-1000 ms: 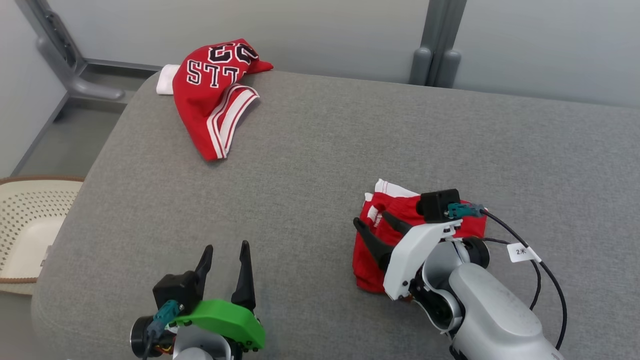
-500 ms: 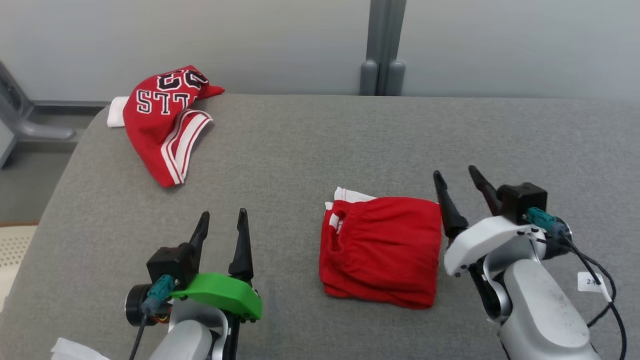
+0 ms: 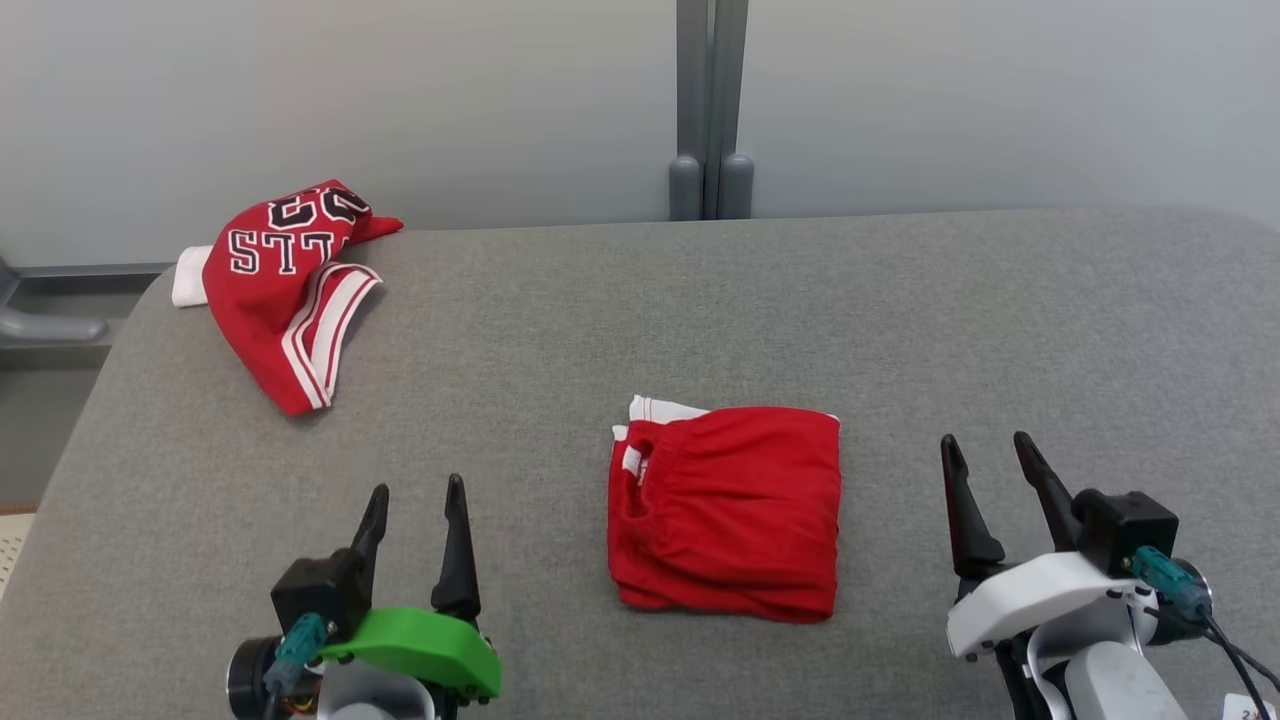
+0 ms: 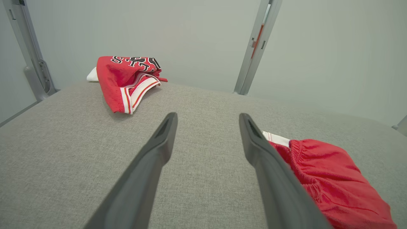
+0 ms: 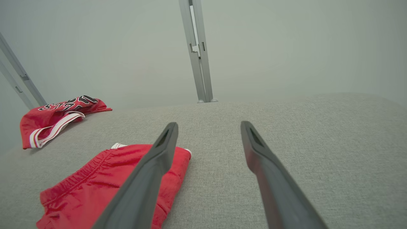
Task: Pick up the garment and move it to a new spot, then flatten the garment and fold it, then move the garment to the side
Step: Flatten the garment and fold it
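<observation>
Red folded shorts (image 3: 725, 515) lie flat on the grey fabric-covered counter (image 3: 600, 320), a neat rectangle with the gathered waistband along its left edge and a strip of white trim showing at the far left corner. They sit near the front of the counter, between the two grippers and touching neither.

The left gripper (image 3: 417, 487), on a green housing (image 3: 420, 648), hovers at the lower left of the head view with its two dark fingers spread and only bare counter between them. The right gripper (image 3: 985, 440), on a white housing (image 3: 1030, 600), stands just right of the shorts, fingers likewise parted and pointing away from the robot, with grey fabric showing in the gap. In the left wrist view the shorts lie to the right of the fingers, partly hidden behind one of them. In the right wrist view one finger crosses in front of the shorts' near corner.

Well apart from the shorts, at the far left corner of the counter, a crumpled red jersey (image 3: 280, 290) with black-and-white lettering and white-striped trim lies in a heap, and a small white cloth (image 3: 187, 288) peeks out at its left side. Behind the counter a grey post (image 3: 710, 110) rises against the pale wall (image 3: 300, 100)
</observation>
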